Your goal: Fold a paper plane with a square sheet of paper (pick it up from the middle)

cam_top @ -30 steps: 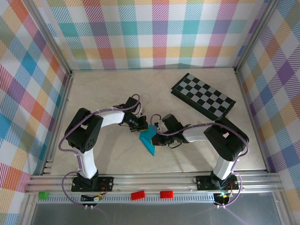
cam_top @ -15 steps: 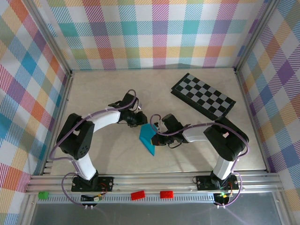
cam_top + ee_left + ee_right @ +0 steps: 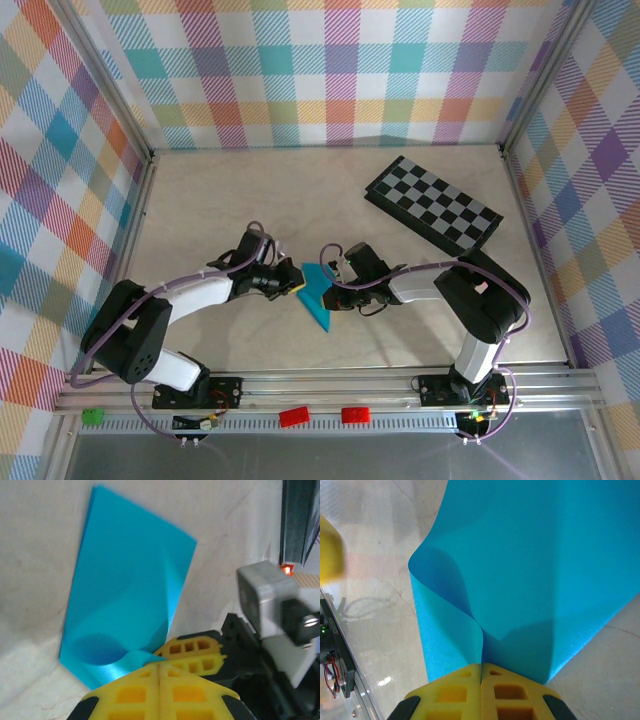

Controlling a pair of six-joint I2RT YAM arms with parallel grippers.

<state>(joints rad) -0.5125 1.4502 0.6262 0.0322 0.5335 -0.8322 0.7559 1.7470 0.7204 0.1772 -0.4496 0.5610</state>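
Cyan paper sheet (image 3: 318, 303) lay mid-fold; only the right gripper (image 3: 481, 665) pinched it; next move likely needed crease-pressing.

Left arm (image 3: 195, 293): black-and-white jointed arm; a second ago raised, its elbow standing at centre-left of the top view; now stretched low, the elbow dropped toward the lower left corner.
Left gripper (image 3: 297, 284): yellow-fingered; earlier above and left of the cyan-blue folded sheet of paper (image 3: 318, 300); now lower in the frame, tips at the sheet's left edge.
Purple cable (image 3: 258, 232): thin loop over the left wrist; earlier arched higher near centre; now lower and further left.
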